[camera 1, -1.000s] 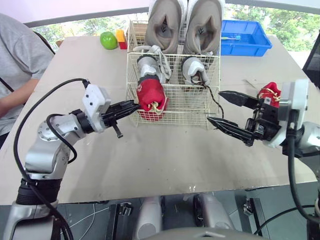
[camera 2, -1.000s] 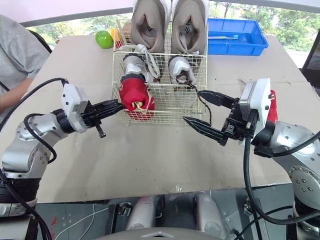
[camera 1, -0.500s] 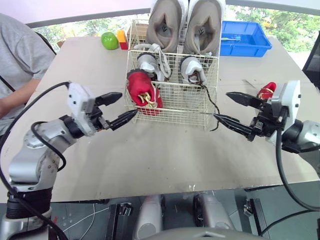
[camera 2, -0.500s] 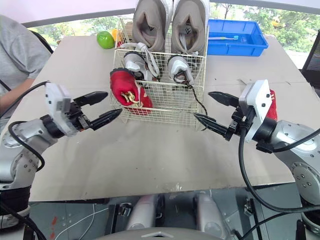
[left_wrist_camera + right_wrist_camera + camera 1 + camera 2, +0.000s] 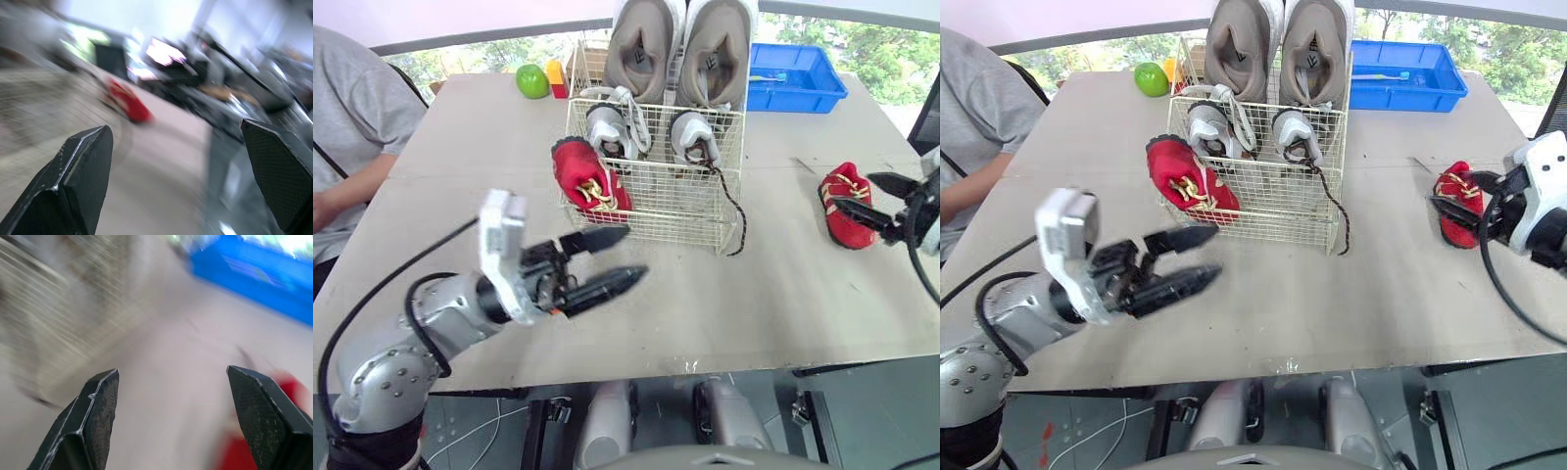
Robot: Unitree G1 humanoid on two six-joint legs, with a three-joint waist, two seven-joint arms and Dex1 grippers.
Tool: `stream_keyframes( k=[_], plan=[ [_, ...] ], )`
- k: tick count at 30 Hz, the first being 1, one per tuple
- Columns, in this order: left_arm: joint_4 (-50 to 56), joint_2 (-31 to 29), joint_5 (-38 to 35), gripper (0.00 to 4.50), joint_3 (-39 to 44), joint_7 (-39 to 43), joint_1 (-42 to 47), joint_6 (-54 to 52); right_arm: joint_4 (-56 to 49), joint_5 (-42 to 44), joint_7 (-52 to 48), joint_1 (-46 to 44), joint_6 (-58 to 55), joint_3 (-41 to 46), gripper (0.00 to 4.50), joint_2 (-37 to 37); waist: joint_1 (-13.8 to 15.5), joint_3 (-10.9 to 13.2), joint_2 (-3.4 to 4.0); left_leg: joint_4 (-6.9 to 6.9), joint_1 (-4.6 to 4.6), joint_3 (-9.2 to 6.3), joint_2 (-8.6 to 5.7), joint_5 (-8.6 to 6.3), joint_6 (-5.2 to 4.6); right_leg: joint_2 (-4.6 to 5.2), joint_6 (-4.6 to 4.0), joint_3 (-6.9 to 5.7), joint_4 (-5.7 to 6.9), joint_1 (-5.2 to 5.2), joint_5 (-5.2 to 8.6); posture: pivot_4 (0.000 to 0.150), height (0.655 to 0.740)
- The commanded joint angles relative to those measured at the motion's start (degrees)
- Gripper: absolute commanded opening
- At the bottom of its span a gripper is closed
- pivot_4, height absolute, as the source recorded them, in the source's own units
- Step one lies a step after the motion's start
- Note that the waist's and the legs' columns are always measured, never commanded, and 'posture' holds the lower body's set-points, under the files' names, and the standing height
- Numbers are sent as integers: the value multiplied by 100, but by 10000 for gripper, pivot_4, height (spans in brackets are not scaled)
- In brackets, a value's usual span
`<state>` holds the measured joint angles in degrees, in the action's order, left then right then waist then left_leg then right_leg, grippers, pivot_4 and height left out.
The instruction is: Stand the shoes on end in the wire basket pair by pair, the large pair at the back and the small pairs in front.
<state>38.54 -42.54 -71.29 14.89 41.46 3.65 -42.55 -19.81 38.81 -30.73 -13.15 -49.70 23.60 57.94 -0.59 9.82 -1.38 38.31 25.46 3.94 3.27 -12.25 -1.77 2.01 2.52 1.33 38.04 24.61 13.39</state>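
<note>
Wire-grid basket (image 5: 677, 201) holds upright tan shoes (image 5: 641, 49); left tool (image 5: 634, 253) and right tool (image 5: 854, 190), black-fingered, both gape empty.

Tops of large pair (image 5: 710, 54) off-frame

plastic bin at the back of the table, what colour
The plastic bin is blue, clearest in the right eye view.

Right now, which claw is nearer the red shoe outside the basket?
Right. The right claw is at that red shoe; the left claw hangs far off, before the basket.
</note>
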Motion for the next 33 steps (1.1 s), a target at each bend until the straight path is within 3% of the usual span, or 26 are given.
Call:
stream_keyframes(
  k=[1,7,14,17,20,21,22,24,25,29,33],
  plan=[
    [147,52,664,44610,-571,327,235,281,1108,-612,-99,-530,196,-405,33477,238,2,0,0,0,0,0,-2,0,-1,-2,-2,3,-2,-1,1,1500,7400],
    [189,93,1075,44610,-490,599,-205,600,2955,-1213,-622,-1624,154,-1371,33477,205,-31,1,3,-6,0,4,-1,-1,-2,-10,11,21,-5,5,-5,1500,7400],
    [771,373,1275,44610,-618,308,-719,928,4814,-1905,-1023,-2817,396,-2080,33477,-227,-17,2,6,-3,7,11,-1,-2,-4,-8,10,24,-8,10,-5,1500,7400],
    [876,350,1459,44610,-694,416,-838,1028,6131,-2442,-1138,-3673,671,-2502,33477,-510,-31,4,11,0,5,11,-2,-2,-5,-8,9,26,-6,9,-6,1500,7400],
    [905,405,1404,45000,-684,330,-839,1064,6931,-2957,-1329,-4112,1146,-2884,19379,-704,-14,4,13,-2,5,10,-2,-2,-4,-10,8,27,-6,10,-6,1500,7400],
    [905,411,1392,45000,-678,321,-842,1070,7062,-3043,-1439,-4190,1206,-2954,17676,-753,-8,4,13,-4,8,10,-2,-2,-4,-10,9,25,-7,11,-7,1500,7400],
    [881,409,1422,45000,-693,332,-831,1079,7146,-3108,-1462,-4231,1253,-2978,11436,-805,-9,4,13,-4,9,9,-2,-2,-4,-10,13,24,-8,11,-8,1500,7400],
    [847,409,1454,45000,-710,331,-814,1089,7275,-3237,-1509,-4286,1361,-2966,3420,-867,-16,4,12,-3,11,11,-2,-2,-5,-9,22,26,-10,11,-14,1500,7400],
    [826,421,1453,45000,-723,309,-791,1085,7284,-3270,-1527,-4283,1390,-2928,785,-879,-18,4,12,-3,10,11,-2,-2,-5,-9,23,26,-10,11,-14,1500,7400],
    [762,412,1420,45000,-767,334,-736,1051,6526,-3057,-1523,-3906,1074,-2526,785,-747,-8,3,13,-2,8,10,-1,-2,-5,-9,22,26,-6,10,-14,1500,7400],
    [427,443,1336,45000,-782,347,-474,997,2339,-1971,-785,-2130,731,-316,785,-1052,58,3,27,-8,18,2,0,-2,-4,-8,27,16,-5,15,-15,1500,7400]
  ],
)
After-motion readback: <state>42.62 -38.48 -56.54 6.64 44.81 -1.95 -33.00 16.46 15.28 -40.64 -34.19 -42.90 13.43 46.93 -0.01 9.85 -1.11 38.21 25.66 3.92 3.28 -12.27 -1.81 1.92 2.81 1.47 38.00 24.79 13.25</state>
